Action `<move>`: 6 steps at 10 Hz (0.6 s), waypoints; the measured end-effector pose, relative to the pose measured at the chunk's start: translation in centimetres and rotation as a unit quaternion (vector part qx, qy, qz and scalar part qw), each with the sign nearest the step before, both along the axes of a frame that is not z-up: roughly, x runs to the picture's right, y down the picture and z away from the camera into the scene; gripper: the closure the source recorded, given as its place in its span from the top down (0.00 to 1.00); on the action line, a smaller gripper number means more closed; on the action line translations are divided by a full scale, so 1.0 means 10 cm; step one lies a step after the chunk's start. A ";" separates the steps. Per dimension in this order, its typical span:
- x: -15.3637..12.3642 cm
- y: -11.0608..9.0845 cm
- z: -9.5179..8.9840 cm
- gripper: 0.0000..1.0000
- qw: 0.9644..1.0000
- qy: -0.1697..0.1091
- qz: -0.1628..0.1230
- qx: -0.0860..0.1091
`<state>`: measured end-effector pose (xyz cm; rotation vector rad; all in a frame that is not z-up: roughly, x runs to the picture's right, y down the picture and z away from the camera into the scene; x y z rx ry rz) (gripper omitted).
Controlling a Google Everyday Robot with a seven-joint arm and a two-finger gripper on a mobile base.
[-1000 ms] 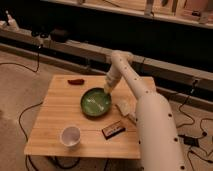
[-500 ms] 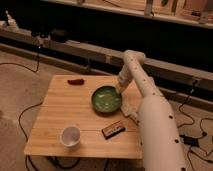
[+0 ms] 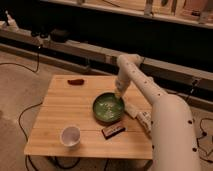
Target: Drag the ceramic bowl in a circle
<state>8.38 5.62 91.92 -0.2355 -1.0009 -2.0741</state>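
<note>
bowl [image 3: 106,110] glossy green, pincer [image 3: 118,94] at rim

No text or label can be read.

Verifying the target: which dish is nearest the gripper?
The green ceramic bowl: the gripper is at its far-right rim. The small white cup sits well apart, front-left.

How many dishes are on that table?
2: the green ceramic bowl right of centre, the tool at its far rim; the white cup near the front left edge. The arm could hide others.
</note>
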 end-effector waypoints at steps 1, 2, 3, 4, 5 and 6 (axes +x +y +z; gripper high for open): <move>-0.21 -0.06 0.01 0.21 1.000 -0.001 0.000 0.020; -0.32 -0.10 0.03 0.21 0.999 0.001 0.004 0.034; -0.41 -0.13 0.07 0.21 0.999 0.004 0.009 0.046; -0.49 -0.17 0.16 0.18 0.998 0.008 0.023 0.064; -0.57 -0.21 0.24 0.10 0.996 0.009 0.039 0.078; -0.67 -0.27 0.31 0.01 0.994 0.003 0.057 0.093</move>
